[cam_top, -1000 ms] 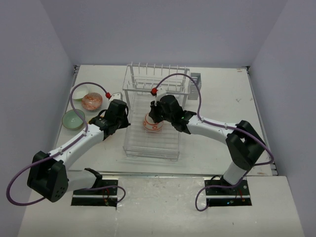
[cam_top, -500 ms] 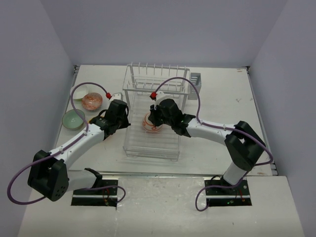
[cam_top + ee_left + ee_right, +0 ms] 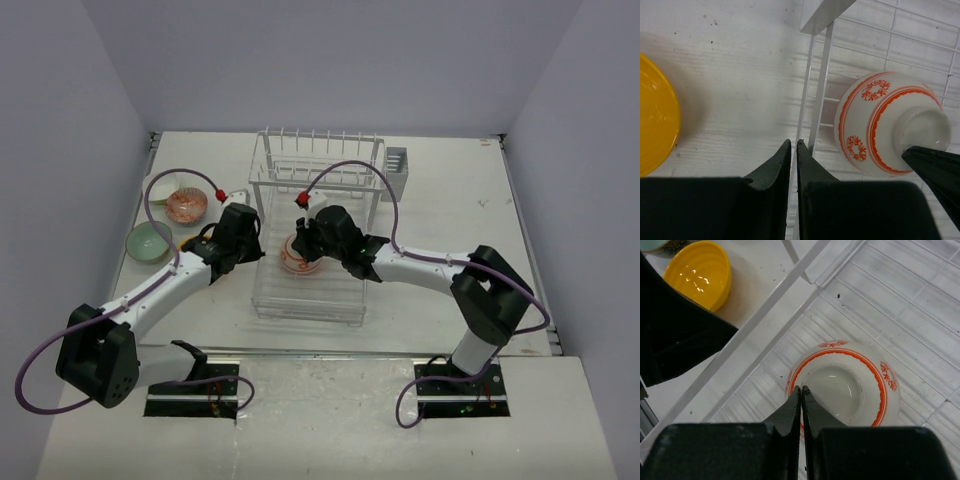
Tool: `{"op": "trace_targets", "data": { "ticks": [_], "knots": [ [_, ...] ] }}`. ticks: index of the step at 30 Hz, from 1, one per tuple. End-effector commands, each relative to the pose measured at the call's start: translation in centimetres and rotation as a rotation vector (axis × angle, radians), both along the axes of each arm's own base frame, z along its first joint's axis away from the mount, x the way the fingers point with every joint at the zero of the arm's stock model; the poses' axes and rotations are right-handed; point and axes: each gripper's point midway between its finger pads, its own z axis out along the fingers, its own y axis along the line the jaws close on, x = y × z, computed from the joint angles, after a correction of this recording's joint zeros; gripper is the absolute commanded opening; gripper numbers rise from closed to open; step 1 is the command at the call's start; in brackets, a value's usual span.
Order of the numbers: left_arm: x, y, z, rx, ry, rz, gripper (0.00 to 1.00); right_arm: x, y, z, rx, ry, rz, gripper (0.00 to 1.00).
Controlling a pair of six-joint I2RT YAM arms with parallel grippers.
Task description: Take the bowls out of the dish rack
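Right claw (image 3: 801, 390) closed, tips on the upturned bowl (image 3: 840, 385) foot, low in the rack (image 3: 268, 170); no sure pinch visible. Could skid, tip, or snag rack wire. Left claw (image 3: 793, 150) pinched shut, empty, at rack's left edge.

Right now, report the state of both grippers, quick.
Left gripper: shut, holding nothing.
Right gripper: shut, holding nothing, tips on the patterned bowl's foot ring.

1. The patterned bowl (image 3: 880, 120) is white with orange-red bands and rosettes (foot plain).
2. The yellow bowl (image 3: 697, 272) is unpatterned.
3. The mint bowl (image 3: 147, 243) is pale green.
4. The dish rack (image 3: 305, 295) is white.
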Motion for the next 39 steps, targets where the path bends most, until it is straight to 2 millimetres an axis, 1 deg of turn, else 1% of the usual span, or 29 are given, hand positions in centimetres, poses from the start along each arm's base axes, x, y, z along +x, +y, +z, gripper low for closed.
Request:
{"op": "trace_targets", "data": {
  "ticks": [1, 6, 11, 13, 16, 19, 20, 22, 24, 25, 27, 28, 29, 31, 32, 34, 35, 39],
  "knots": [
    [0.3, -1.6, 1.2, -0.081, -0.041, -0.035, 0.09, -2.0, 0.7, -2.7, -0.064, 0.068, 0.044, 0.0],
    [0.2, -1.7, 1.2, -0.088, -0.041, -0.037, 0.09, -2.8, 1.8, -2.3, -0.047, 0.075, 0.072, 0.0],
    [0.0, -1.6, 0.9, -0.089, -0.034, -0.033, 0.09, -3.7, 3.1, -2.0, -0.042, 0.078, 0.112, 0.0],
    [0.0, -1.6, 0.9, -0.092, -0.035, -0.031, 0.09, -4.2, 3.6, -2.3, -0.046, 0.087, 0.136, 0.0],
    [0.0, -1.6, 1.0, -0.094, -0.041, -0.028, 0.09, -4.8, 4.4, -2.2, -0.045, 0.084, 0.17, 0.0],
    [0.1, -1.3, 1.4, -0.087, -0.05, -0.016, 0.09, -5.0, 4.4, -2.0, -0.051, 0.071, 0.162, 0.0],
    [0.1, -1.2, 1.5, -0.089, -0.054, -0.012, 0.1, -4.8, 4.0, -2.0, -0.055, 0.058, 0.141, 0.0],
    [0.1, -1.0, 2.3, -0.096, -0.077, 0.007, 0.1, -4.7, 3.4, -0.9, -0.038, 0.032, 0.12, 0.0],
    [0.2, -0.9, 2.9, -0.105, -0.098, 0.015, 0.13, -4.6, 2.7, -0.5, -0.037, 0.015, 0.093, 0.0],
    [0.3, -0.9, 3.5, -0.11, -0.114, 0.012, 0.14, -4.7, 2.2, 0.3, -0.029, 0.004, 0.086, 0.0],
    [0.4, -1.0, 3.9, -0.111, -0.121, 0.007, 0.15, -4.4, 1.6, 1.1, -0.026, -0.016, 0.057, 0.0],
    [0.4, -1.1, 4.2, -0.114, -0.125, 0.001, 0.15, -4.6, 1.1, 2.1, -0.015, -0.027, 0.048, 0.01],
    [0.5, -1.2, 4.3, -0.116, -0.127, -0.002, 0.15, -4.5, 0.8, 2.6, -0.01, -0.033, 0.037, 0.04],
    [0.5, -1.3, 4.6, -0.118, -0.128, -0.01, 0.16, -4.4, -0.3, 3.9, -0.01, -0.05, -0.003, 0.07],
    [0.4, -1.3, 4.8, -0.12, -0.128, -0.013, 0.16, -4.4, -0.6, 4.3, -0.007, -0.054, -0.014, 0.11],
    [0.3, -1.5, 5.2, -0.126, -0.133, -0.024, 0.16, -4.5, -1.3, 4.6, -0.011, -0.06, -0.029, 0.16],
    [0.3, -1.5, 5.4, -0.127, -0.136, -0.027, 0.16, -4.7, -1.6, 5.6, 0.011, -0.074, -0.032, 0.17],
    [0.3, -1.5, 6.1, -0.128, -0.148, -0.034, 0.17, -5.2, -1.6, 6.1, 0.025, -0.077, -0.007, 0.22]
  ]
}}
